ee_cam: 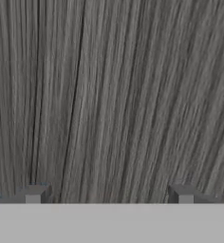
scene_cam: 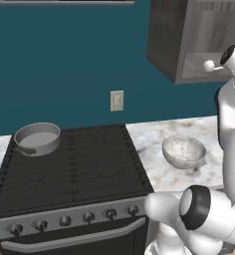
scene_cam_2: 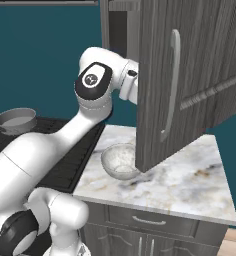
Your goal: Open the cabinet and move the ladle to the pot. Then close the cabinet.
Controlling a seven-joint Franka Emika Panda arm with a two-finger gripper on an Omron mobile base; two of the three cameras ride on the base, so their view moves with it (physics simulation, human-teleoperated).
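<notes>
The dark wood-grain cabinet [scene_cam: 167, 45] hangs open on the wall, its door [scene_cam_2: 200, 75] with the long silver handle [scene_cam_2: 172, 82] swung out over the counter. The small silvery ladle [scene_cam: 209, 65] lies on the cabinet's shelf, next to my white forearm, which reaches into the cabinet. My gripper [ee_cam: 109, 193] is open, the fingertips [ee_cam: 35, 192] set wide apart with nothing between them, close to a grey wood-grain surface. The shallow grey pot [scene_cam: 37, 138] sits on the stove's back left burner, also seen as the pot [scene_cam_2: 16, 120] far left.
A translucent speckled bowl [scene_cam: 184, 151] stands on the marble counter [scene_cam_2: 180, 185] right of the black stove [scene_cam: 69, 169], just below the open door. Low grey cabinets [scene_cam_2: 140, 220] run under the counter. A wall outlet [scene_cam: 117, 100] sits above the stove.
</notes>
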